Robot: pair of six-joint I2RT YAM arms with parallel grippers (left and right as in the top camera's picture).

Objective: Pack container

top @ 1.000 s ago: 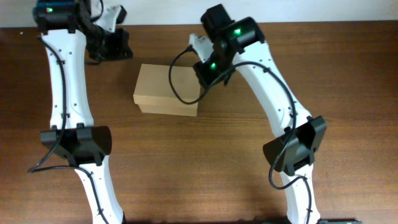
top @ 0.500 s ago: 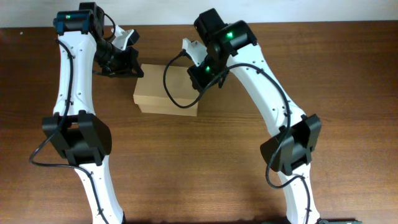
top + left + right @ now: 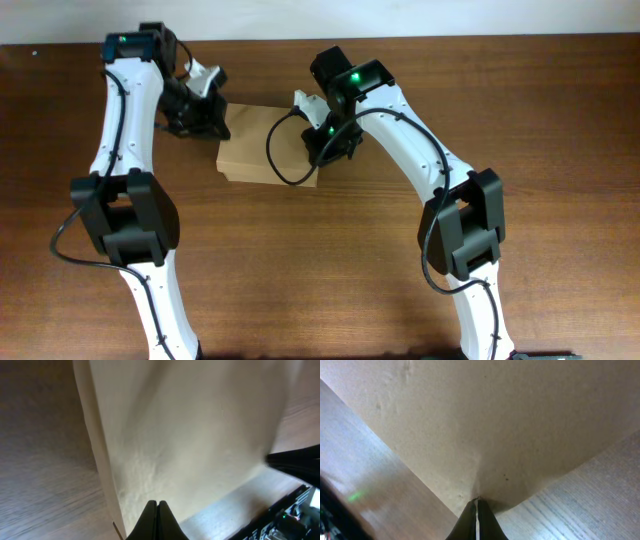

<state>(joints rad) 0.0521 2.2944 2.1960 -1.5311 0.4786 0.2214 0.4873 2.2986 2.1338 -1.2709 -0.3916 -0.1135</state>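
The container (image 3: 262, 150) is a plain tan cardboard box lying mid-table with its lid down. My left gripper (image 3: 215, 118) is shut at the box's left end. In the left wrist view its tips (image 3: 157, 504) sit over the box top (image 3: 200, 435), close to the left edge. My right gripper (image 3: 318, 148) is shut over the box's right end. In the right wrist view its tips (image 3: 477, 500) touch the box top (image 3: 510, 410) near a corner, where the cardboard shows a small crease. Neither gripper holds anything.
The brown wooden table (image 3: 560, 120) runs round the box on all sides. A pale wall edge (image 3: 260, 20) borders the back. The right arm's black cable (image 3: 272, 140) loops over the box top.
My left gripper has moved down onto the box's left end. My right gripper has moved down and left onto the box's right end. The box has stayed in place.
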